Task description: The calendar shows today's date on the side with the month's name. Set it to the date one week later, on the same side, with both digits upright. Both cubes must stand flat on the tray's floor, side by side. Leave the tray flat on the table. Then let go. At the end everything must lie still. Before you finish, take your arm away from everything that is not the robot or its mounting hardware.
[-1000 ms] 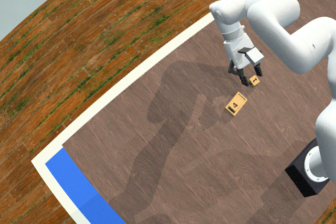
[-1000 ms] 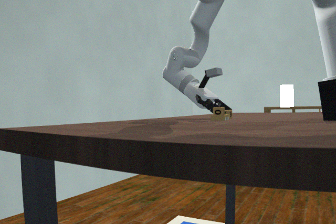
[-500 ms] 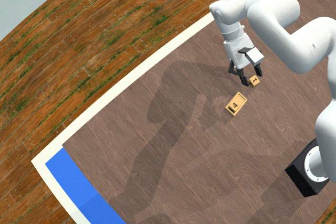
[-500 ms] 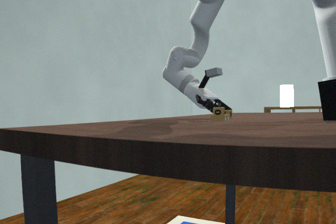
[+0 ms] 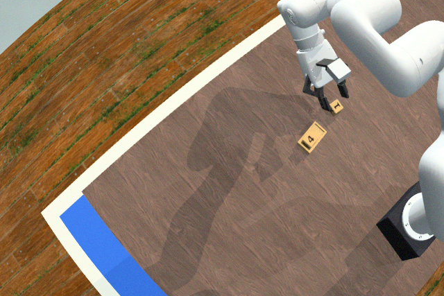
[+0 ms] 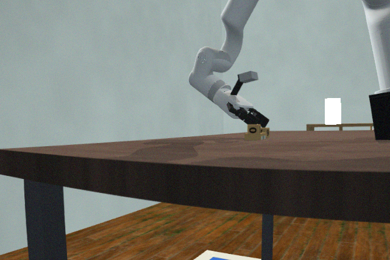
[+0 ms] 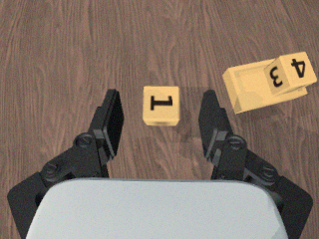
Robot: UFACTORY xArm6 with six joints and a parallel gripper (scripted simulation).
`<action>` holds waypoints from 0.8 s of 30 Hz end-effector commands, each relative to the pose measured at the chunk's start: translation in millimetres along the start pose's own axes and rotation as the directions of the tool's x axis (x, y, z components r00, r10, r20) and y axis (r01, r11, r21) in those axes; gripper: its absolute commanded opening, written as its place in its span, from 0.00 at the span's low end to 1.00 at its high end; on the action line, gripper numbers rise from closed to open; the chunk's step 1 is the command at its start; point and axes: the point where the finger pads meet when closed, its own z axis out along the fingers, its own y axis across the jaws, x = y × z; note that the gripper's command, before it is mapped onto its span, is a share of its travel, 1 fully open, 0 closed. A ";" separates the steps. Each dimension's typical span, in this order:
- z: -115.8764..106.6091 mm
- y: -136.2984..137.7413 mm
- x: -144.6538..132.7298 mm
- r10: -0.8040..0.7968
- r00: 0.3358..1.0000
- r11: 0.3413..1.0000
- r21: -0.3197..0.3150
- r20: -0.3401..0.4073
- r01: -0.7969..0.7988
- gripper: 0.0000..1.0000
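Note:
A tan number cube point(image 5: 336, 107) point(image 7: 161, 106) with "1" on top lies alone on the table. It also shows in the exterior view point(image 6: 266, 131), behind the tray. My gripper point(image 5: 336, 102) point(image 6: 263, 123) point(image 7: 160, 104) is open and low around this cube, with a finger on each side and a gap to both. The small tan tray point(image 5: 318, 129) point(image 7: 246, 87) point(image 6: 250, 137) lies flat a short way off. In it stands the second cube point(image 5: 310, 138) point(image 7: 290, 72) point(image 6: 252, 130), with "4" on top, "3" on one side and "0" on another. The space beside it in the tray is empty.
The arm's black base point(image 5: 401, 235) point(image 6: 380, 115) stands on the table near one edge. A white block point(image 6: 332, 111) on a low wooden frame point(image 6: 340, 126) stands behind the table. A blue and white mat point(image 5: 89, 235) lies on the floor.

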 end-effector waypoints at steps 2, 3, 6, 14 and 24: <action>-10.5 0.0 12.3 0.000 1.000 1.000 0.000 0.004 0.000 0.69; -12.5 0.0 15.3 0.000 1.000 1.000 0.000 0.004 0.000 0.69; -18.3 0.0 23.7 0.000 1.000 1.000 0.000 0.004 0.000 0.69; -26.6 0.0 35.6 0.000 1.000 1.000 0.000 0.004 0.000 0.69; -28.9 0.0 38.8 0.000 1.000 1.000 0.000 0.018 0.000 0.69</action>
